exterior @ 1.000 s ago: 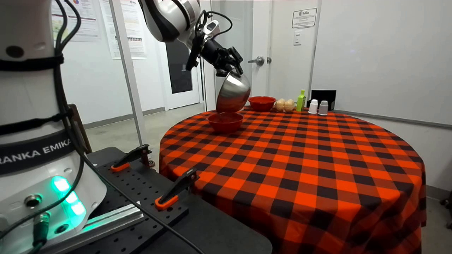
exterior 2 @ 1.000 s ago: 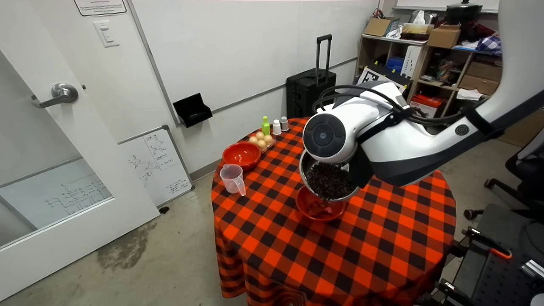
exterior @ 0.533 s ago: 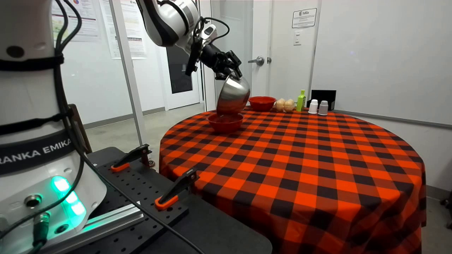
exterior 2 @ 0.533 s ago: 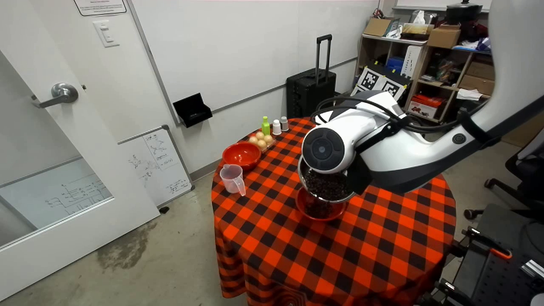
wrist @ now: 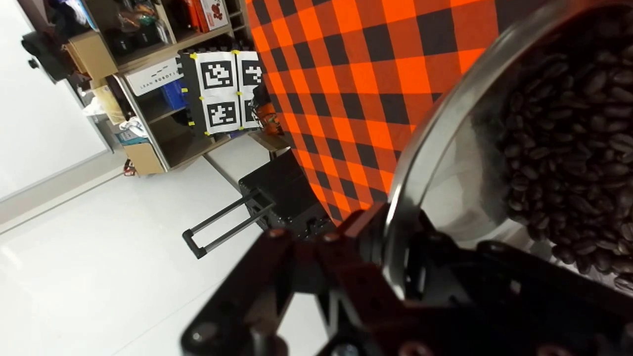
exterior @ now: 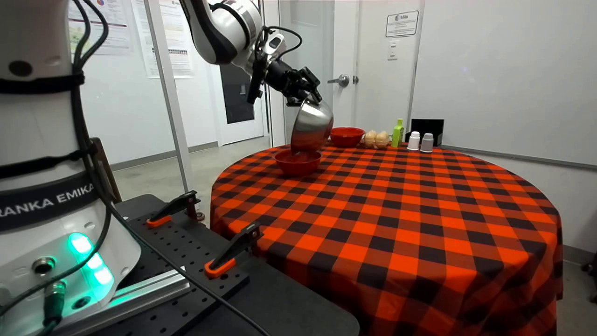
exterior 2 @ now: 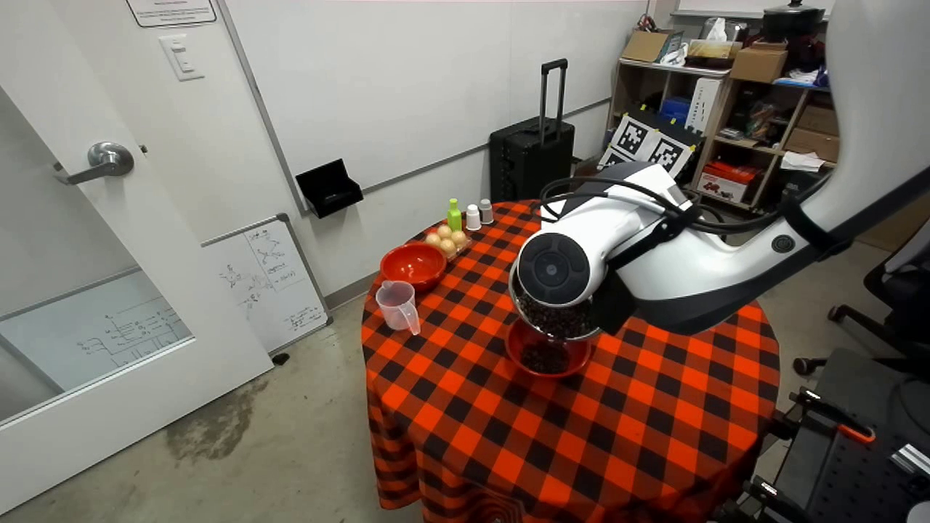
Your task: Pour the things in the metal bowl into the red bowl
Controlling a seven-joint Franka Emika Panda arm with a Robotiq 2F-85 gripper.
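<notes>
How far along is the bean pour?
Done: metal bowl lifted; some dark beans already in the red bowl. In hand: the gripper holds the metal bowl tilted over the red bowl. Left: tip out the many beans visible inside the metal bowl in the wrist view.

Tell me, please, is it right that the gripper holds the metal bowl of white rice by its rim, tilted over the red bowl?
That isn't rice: the wrist view shows dark beans in the metal bowl. The gripper does hold it by the rim, tilted over the red bowl.
</notes>
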